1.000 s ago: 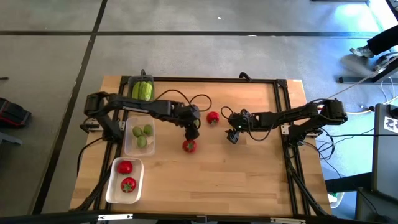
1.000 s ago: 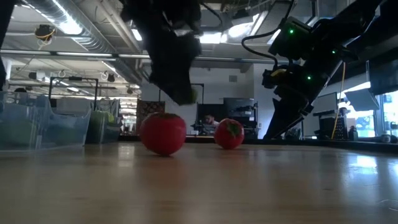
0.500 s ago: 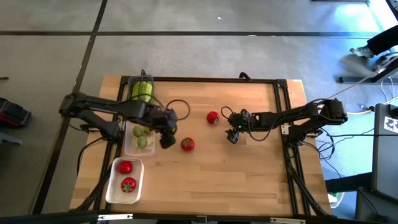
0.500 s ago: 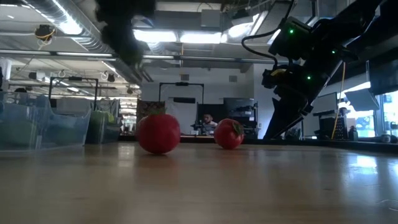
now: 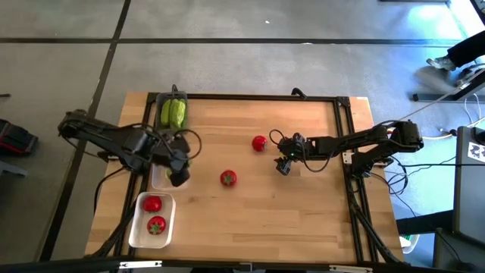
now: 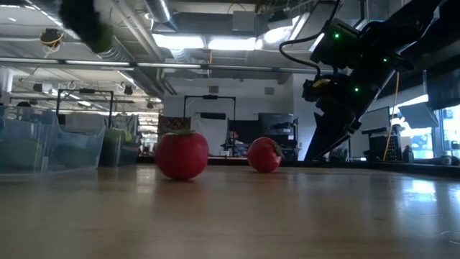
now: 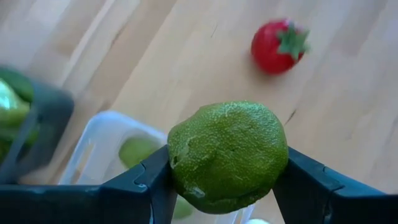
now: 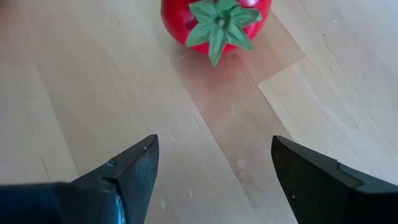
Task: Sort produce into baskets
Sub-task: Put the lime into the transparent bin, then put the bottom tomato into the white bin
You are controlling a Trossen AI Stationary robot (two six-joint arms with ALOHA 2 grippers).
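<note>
My left gripper (image 5: pixel 179 174) is shut on a small round green fruit (image 7: pixel 227 155) and hangs over the clear tray (image 5: pixel 158 179), which holds other green fruits (image 7: pixel 137 150). The dark grey tray (image 5: pixel 173 112) at the far left holds light-green cucumbers. The white tray (image 5: pixel 151 221) at the near left holds two tomatoes. Two more tomatoes sit on the table, one (image 5: pixel 228 177) near the middle and one (image 5: pixel 259 142) farther back. My right gripper (image 5: pixel 284 164) is open and empty, just right of the farther tomato (image 8: pixel 214 15). My left gripper pinches the green fruit by two opposite sides (image 7: pixel 177 163) between its two fingers (image 7: pixel 146 183). The fingers come from above, pointing down. The fruit is lifted clear, above the clear tray's right part.
A dark frame (image 5: pixel 345 136) runs along the table's far and right sides. Bare wood (image 5: pixel 265 220) lies between the trays and the right edge. In the low view the two loose tomatoes (image 6: pixel 181 155) stand side by side, with the right arm (image 6: pixel 345 72) to the right of them.
My left gripper has carried the green fruit toward the table's left edge, from beside the middle tomato to over the clear tray, and has risen. It stays shut on the fruit. My right arm has kept still.
</note>
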